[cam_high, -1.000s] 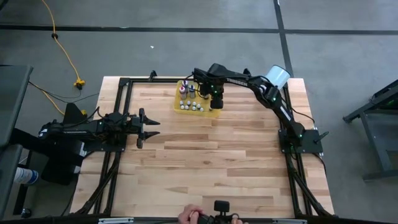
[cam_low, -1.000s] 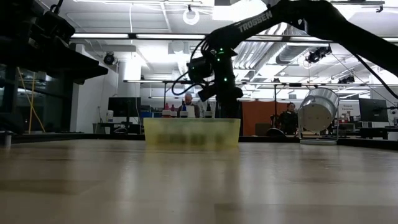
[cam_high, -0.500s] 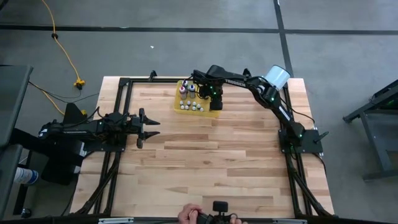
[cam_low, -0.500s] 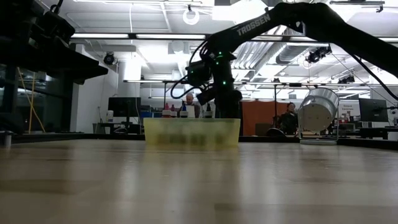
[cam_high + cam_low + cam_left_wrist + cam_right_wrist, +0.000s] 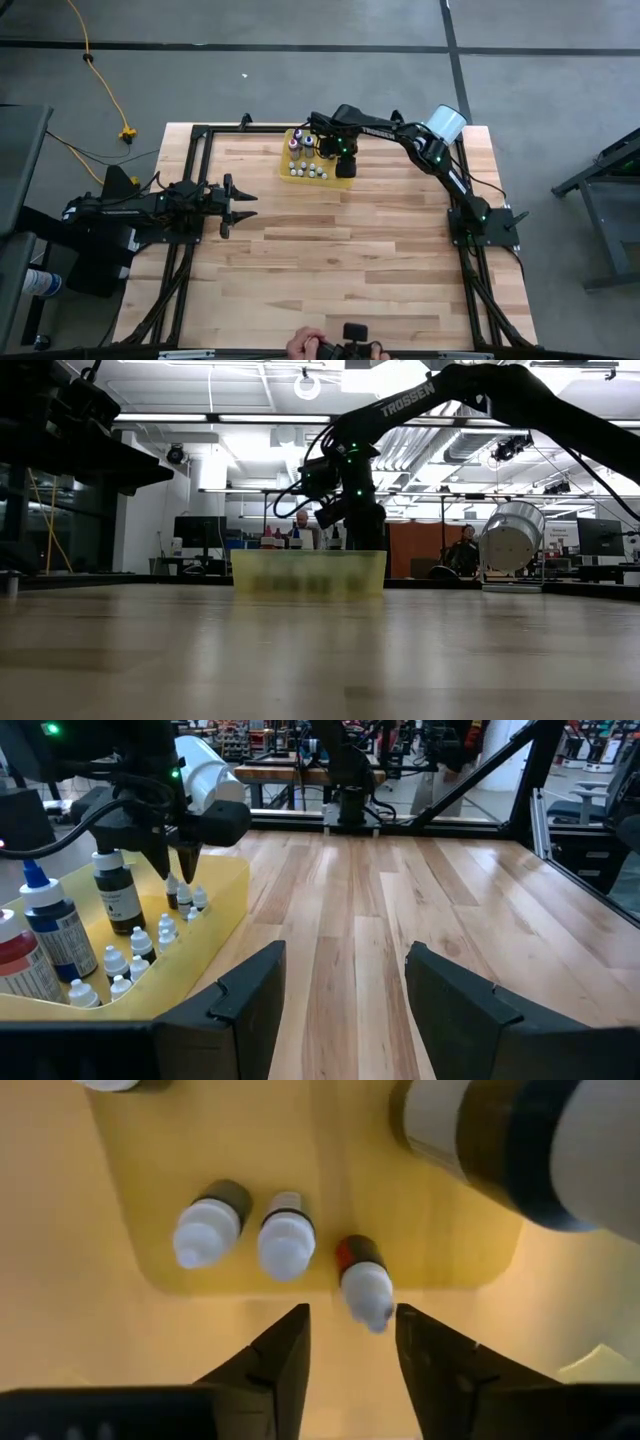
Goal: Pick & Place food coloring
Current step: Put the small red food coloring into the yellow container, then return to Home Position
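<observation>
1. Right end effector (image 5: 333, 153) is hovering over the tray (image 5: 345, 169) at 12 o'clock on the tabletop (image 5: 340, 260), fingers apart, gripping nothing.
2. Bottles (image 5: 306, 170) are standing inside the tray.
3. Left end effector (image 5: 246, 206) is waiting at 9 o'clock, fingers apart.

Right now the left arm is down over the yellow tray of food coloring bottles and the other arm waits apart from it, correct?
No, it's the right gripper over the yellow tray of food coloring bottles; the high view shows it. The left gripper waits apart.

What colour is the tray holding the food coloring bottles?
Translucent yellow. The tray shows best in the left wrist view, with the small bottles standing inside it.
</observation>
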`<state>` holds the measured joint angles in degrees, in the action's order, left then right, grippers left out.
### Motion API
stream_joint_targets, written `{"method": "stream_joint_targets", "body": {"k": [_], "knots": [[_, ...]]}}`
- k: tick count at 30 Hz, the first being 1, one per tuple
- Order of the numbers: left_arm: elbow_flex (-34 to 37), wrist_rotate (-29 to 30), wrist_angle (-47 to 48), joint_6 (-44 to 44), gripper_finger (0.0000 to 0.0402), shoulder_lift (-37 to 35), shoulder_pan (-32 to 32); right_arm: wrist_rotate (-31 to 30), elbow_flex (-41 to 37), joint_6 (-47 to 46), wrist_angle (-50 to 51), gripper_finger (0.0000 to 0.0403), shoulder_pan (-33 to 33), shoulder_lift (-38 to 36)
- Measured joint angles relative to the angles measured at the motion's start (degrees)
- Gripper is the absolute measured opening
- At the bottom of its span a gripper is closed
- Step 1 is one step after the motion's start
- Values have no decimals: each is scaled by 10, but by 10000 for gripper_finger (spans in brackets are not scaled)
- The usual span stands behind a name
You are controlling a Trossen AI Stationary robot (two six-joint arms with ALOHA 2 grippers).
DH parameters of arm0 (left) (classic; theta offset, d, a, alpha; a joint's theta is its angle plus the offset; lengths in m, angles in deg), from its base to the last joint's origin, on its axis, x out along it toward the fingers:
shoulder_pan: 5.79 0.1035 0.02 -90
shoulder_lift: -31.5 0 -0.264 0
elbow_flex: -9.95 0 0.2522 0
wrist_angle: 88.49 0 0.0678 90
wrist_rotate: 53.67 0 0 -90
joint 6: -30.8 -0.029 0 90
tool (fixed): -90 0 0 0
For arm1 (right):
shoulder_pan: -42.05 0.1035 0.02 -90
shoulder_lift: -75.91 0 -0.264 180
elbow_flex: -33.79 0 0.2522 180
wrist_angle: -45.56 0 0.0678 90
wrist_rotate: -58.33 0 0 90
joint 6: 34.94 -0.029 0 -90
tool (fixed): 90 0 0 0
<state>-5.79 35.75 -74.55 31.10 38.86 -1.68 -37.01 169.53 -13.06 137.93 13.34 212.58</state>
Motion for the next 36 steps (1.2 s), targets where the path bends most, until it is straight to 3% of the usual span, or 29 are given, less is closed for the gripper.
{"method": "stream_joint_targets", "body": {"k": [8,18,25,34,36], "knots": [[0,0,0,0,198,0,0,-37,15,-18,6,174,-4,-1],[0,0,0,0,198,0,0,-14,127,-97,71,185,-5,-17],[0,0,0,0,198,0,0,129,-11,-157,-13,143,22,-161],[0,0,0,0,198,0,0,154,-325,-202,-252,14,87,-398],[0,0,0,0,198,0,0,154,-397,-221,-309,8,104,-449]]}}
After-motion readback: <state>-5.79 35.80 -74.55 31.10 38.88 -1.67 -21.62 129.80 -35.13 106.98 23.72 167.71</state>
